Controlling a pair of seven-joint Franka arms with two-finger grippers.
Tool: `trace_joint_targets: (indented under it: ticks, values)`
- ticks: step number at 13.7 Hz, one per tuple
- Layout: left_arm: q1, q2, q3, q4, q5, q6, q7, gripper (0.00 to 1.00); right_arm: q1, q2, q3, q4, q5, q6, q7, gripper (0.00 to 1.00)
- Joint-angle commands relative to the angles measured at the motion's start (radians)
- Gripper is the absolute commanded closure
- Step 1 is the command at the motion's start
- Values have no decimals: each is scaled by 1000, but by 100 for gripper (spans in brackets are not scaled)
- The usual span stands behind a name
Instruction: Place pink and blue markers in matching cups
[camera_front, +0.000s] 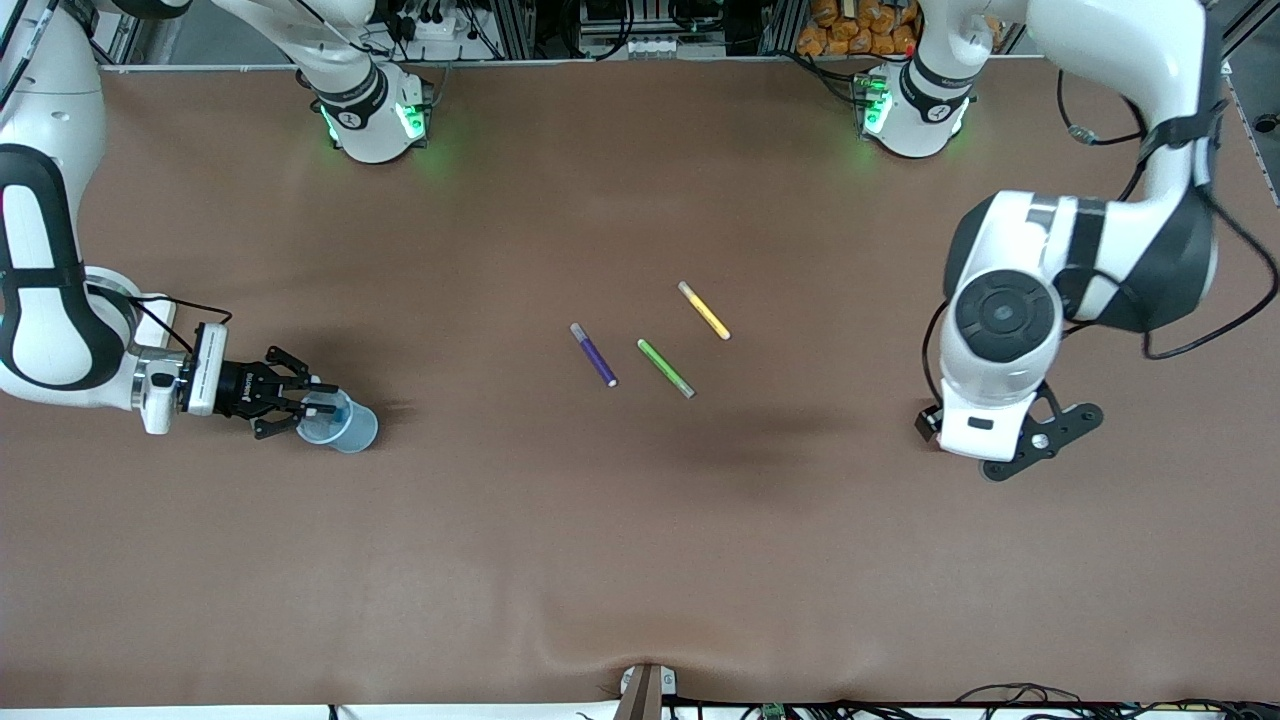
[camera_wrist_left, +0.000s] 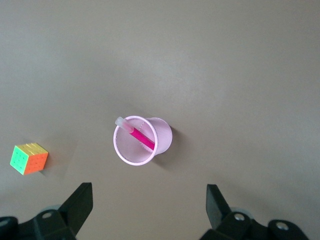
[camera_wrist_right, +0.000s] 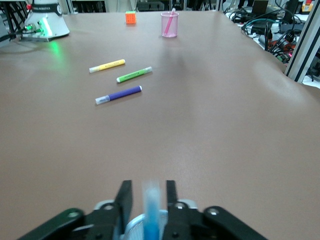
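Both markers in cups; arms at opposite table ends.

Left gripper (camera_wrist_left: 145, 212) spread wide, holding nothing, over pink cup (camera_wrist_left: 142, 140) with pink marker (camera_wrist_left: 137, 135) inside; both wrist views show them and a colour cube (camera_wrist_left: 30, 159). Right gripper (camera_front: 300, 400) at blue cup (camera_front: 338, 419), fingers narrowly parted beside upright blue marker (camera_wrist_right: 151, 210); grip unclear.

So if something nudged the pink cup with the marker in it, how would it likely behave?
Probably tippy: the pink cup looks thin, translucent and light. The pink marker leans against the rim and sticks out above it, which may pull it over that way. Its round wall suggests it would roll once down. The left gripper hangs open above it.
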Motion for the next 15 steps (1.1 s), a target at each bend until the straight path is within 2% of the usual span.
trace_joint_targets:
  ticks: [1,4,8,10,12,15]
  values:
    - [4,-56,-7,-3,-20,-15,118,0,-30,33,16,20,39,-46,-27,0]
    - [59,-126,-5,-4,-114,-53,180,0,-30,25,15,56,38,-51,17,0]
    - [144,-225,-7,-3,-128,-87,437,0,-13,-25,10,86,3,-70,266,0]
    - [217,-269,-7,-3,-213,-93,509,0,-5,-68,12,117,-107,-60,420,0]
    - [288,-295,-7,-3,-290,-110,625,0,-4,-100,13,154,-171,-71,574,0]
    - [345,-312,-5,-4,-310,-124,776,0,30,-149,18,155,-260,-77,818,0]
